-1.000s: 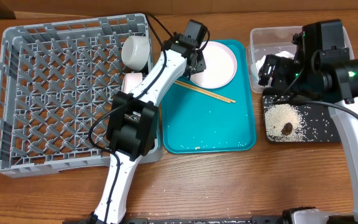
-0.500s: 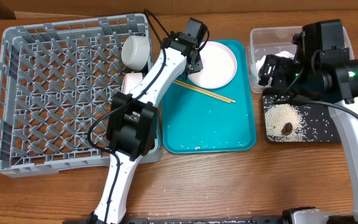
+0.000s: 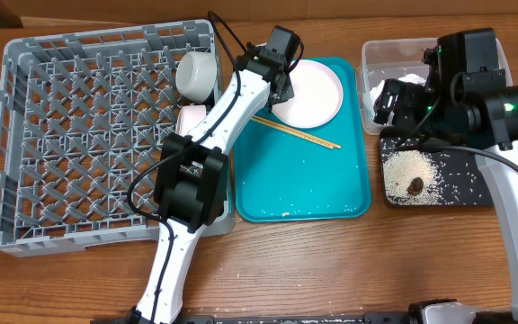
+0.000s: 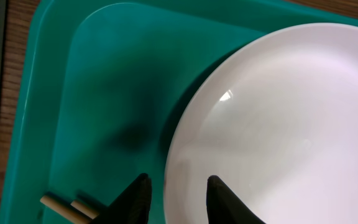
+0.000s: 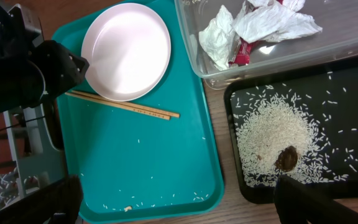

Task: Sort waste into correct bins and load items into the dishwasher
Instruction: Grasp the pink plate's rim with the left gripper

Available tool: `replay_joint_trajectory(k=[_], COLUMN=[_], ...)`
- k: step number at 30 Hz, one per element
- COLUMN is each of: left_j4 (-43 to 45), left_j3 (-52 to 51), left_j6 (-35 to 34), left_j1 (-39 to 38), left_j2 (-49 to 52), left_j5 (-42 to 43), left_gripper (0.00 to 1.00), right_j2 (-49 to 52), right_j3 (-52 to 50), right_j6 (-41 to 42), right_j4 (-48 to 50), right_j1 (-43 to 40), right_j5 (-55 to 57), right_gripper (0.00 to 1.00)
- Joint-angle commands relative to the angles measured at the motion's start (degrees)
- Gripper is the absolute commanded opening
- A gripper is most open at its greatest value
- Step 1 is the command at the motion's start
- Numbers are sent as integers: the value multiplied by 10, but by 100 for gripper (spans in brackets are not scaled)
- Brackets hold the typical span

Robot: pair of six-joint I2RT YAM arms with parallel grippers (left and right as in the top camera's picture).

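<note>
The pale pink plate (image 3: 313,88) lies at the far end of the teal tray (image 3: 304,193), with two chopsticks (image 3: 300,134) just in front of it. My left gripper (image 3: 282,93) is open, with its fingers on either side of the plate's left rim (image 4: 178,199). A white cup (image 3: 196,74) and a whitish bowl (image 3: 190,117) sit at the right side of the grey dish rack (image 3: 79,135). My right gripper (image 5: 185,208) is wide open and empty, above the gap between the teal tray and the black tray (image 3: 461,193). White and red wrappers (image 5: 260,25) lie in the clear tub (image 3: 371,54). Rice (image 5: 272,130) and a brown lump (image 5: 286,158) lie in the black tray.
A few loose rice grains (image 5: 160,202) lie near the teal tray's front edge. The left arm reaches over the rack's right wall. Bare wooden table runs along the front.
</note>
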Motion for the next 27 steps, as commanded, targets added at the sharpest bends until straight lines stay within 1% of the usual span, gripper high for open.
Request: replay_joint_trajectory(k=[1,9,11,12,16,19,27], left_j4=[3,2,2,2,0,-14,-147], left_j3=[-8,-8,-8,-8,-3,19,167], left_j6=[-2,-2,-1,-1,25,68,180], left_j1=[-1,-1,-1,-1,0,0,9], left_j2=[27,40,40,40,34,17,-91], left_j5=[-2,3,3,3,4,7,7], left_gripper=[32,32,6,4,4,4,4], right_j2=[-3,-3,-3,-3,-3,-3,-3], right_j3=[11,11,11,11,11,11,11], right_j6=[-3,-3,-3,-3,-3,-3,-3], right_j4=[3,3,3,3,3,3,3], right_j1=[0,0,0,0,0,0,0], right_j5=[3,3,3,3,3,3,3], right_gripper=[100,100,100,100,100,100,100])
